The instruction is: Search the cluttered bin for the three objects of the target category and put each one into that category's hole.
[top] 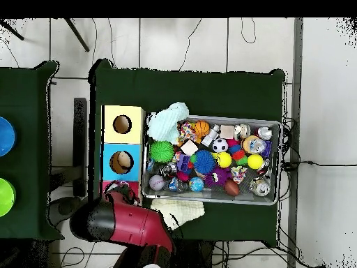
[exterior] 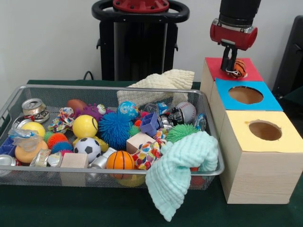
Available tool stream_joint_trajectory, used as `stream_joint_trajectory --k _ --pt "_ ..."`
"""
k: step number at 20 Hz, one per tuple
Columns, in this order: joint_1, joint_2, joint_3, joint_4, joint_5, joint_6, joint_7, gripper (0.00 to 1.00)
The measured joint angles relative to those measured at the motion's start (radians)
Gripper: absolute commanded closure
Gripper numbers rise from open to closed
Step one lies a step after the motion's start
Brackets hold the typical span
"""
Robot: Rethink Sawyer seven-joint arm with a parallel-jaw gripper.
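The silver wire-mesh bin (exterior: 109,88) holds a pile of mixed toys; it also shows in the overhead view (top: 279,162). My gripper (exterior: 230,66) hangs over the red-topped box (exterior: 251,72) at the far end of the box row. It is shut on the orange black-striped plush toy (exterior: 240,68), held right at the red card. The toy and the gripper hide the red card's hole. In the overhead view the arm (top: 129,222) covers most of the red box (top: 110,185). I cannot pick out the teddy bear or the duck in the bin.
The blue-rimmed hole (exterior: 245,95) and the yellow-rimmed hole (exterior: 265,130) lie nearer the camera in the same box row. A mint cloth (exterior: 182,165) hangs over the bin's front corner. A cream cloth (exterior: 161,84) lies behind the bin. An orange basketball (exterior: 120,160) sits among spiky balls.
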Motion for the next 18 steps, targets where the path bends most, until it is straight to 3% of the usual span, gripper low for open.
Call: stream_joint_trajectory --k 2,3,18 --pt "0.005 -0.005 0.001 0.004 0.000 0.000 0.000 1.00" --pt "0.016 -0.011 0.001 0.007 0.000 0.000 0.000 0.00" --pt "0.154 -0.020 -0.051 0.008 0.000 0.003 0.000 0.00"
